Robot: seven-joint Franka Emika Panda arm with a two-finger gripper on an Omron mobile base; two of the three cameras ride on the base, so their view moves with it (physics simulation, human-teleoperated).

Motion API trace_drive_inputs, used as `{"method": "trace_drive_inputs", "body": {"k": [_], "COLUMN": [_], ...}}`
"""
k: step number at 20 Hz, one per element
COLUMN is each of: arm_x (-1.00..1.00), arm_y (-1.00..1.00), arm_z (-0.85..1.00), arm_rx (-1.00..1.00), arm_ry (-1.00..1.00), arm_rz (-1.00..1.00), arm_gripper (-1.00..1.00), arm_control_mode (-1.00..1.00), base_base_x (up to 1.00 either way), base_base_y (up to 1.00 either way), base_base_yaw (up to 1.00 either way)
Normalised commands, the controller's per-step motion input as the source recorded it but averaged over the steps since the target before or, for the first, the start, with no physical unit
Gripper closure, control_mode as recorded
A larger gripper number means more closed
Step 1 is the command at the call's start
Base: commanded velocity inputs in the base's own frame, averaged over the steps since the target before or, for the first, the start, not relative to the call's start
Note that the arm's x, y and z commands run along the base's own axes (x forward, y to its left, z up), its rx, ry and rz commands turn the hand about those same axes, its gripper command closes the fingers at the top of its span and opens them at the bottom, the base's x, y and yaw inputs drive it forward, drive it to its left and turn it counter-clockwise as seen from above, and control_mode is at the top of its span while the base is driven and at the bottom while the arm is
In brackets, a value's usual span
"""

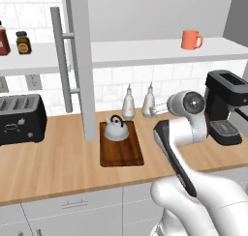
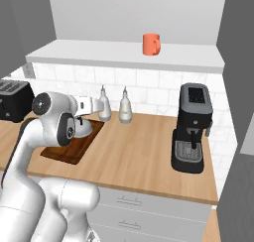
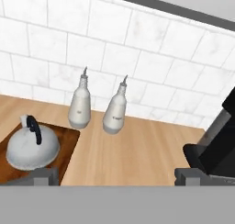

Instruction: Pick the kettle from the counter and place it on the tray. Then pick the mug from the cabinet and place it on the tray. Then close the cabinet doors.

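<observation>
Silver-grey kettle (image 3: 32, 147) sits on tray (image 3: 69, 140); tool (image 3: 117, 177) wide open, empty.

kettle (image 1: 116, 128): 1; tray (image 1: 122, 153): 1; mug (image 1: 191, 39): 1; white bottles (image 1: 129, 103): 2; toaster (image 1: 20, 119): 1; coffee machine (image 2: 192, 128): 1; jars (image 1: 22, 42): 2

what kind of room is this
A rendered home kitchen, by the look of it: a wooden counter with a toaster, a coffee machine, and a kettle on a tray.
</observation>
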Motion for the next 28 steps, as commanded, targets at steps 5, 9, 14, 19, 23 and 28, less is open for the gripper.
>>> {"method": "trace_drive_inputs", "body": {"k": [5, 9, 14, 19, 23, 28], "arm_x": [-0.29, -0.17, -0.26, -0.06, 0.0, -0.01], "arm_y": [-0.71, -0.56, -0.43, -0.26, -0.02, 0.0], "arm_z": [0.55, 0.67, 0.81, 0.81, 0.6, 0.14], "arm_rx": [0.0, 0.0, 0.0, 0.01, 0.01, 0.0], "arm_ry": [0.0, -0.03, -0.17, -0.24, -0.14, -0.03], "arm_rz": [-0.06, 0.0, 0.03, 0.03, 0.0, -0.02], "arm_gripper": [-1.0, -1.0, -1.0, -1.0, -1.0, -1.0], "arm_control_mode": [-1.0, -1.0, -1.0, -1.0, -1.0, -1.0], "base_base_x": [0.0, 0.0, 0.0, 0.0, 0.0, 0.0], "base_base_y": [0.0, 0.0, 0.0, 0.0, 0.0, 0.0], "base_base_yaw": [0.0, 0.0, 0.0, 0.0, 0.0, 0.0]}}
